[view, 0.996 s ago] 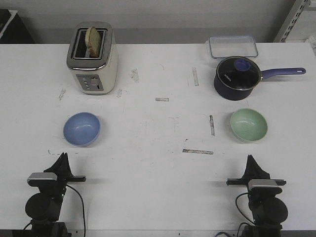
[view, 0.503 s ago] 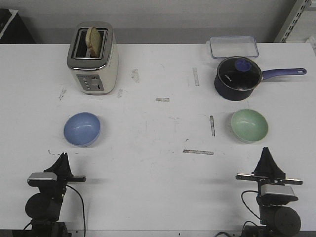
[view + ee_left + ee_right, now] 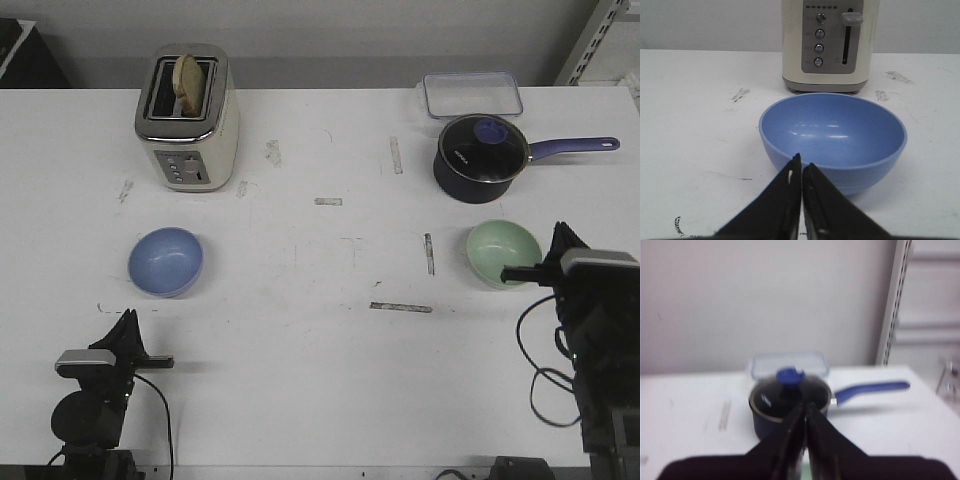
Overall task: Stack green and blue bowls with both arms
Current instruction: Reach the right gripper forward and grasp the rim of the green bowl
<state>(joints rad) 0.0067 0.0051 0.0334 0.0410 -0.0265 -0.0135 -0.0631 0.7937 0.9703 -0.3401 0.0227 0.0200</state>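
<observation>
The blue bowl (image 3: 165,261) sits upright on the left side of the table (image 3: 320,330). In the left wrist view this blue bowl (image 3: 832,132) lies just beyond my left gripper (image 3: 801,164), whose jaws are shut and empty. My left gripper (image 3: 128,318) rests low, nearer the front edge than that bowl. On the right side stands the green bowl (image 3: 503,253). My right gripper (image 3: 562,232) hangs raised just beside its right rim, jaws shut on nothing. In the right wrist view my right gripper (image 3: 805,409) hides the green bowl except for a pale sliver.
A cream toaster (image 3: 187,118) holding a slice of bread stands behind the blue bowl. A dark blue lidded saucepan (image 3: 482,157) with its handle pointing right sits behind the green bowl. Behind the saucepan lies a clear plastic container (image 3: 472,93). Tape marks dot the table's middle.
My right arm has lifted off the table's front edge and travelled forward and right, ending beside the green bowl. The left arm and both bowls have not moved.
</observation>
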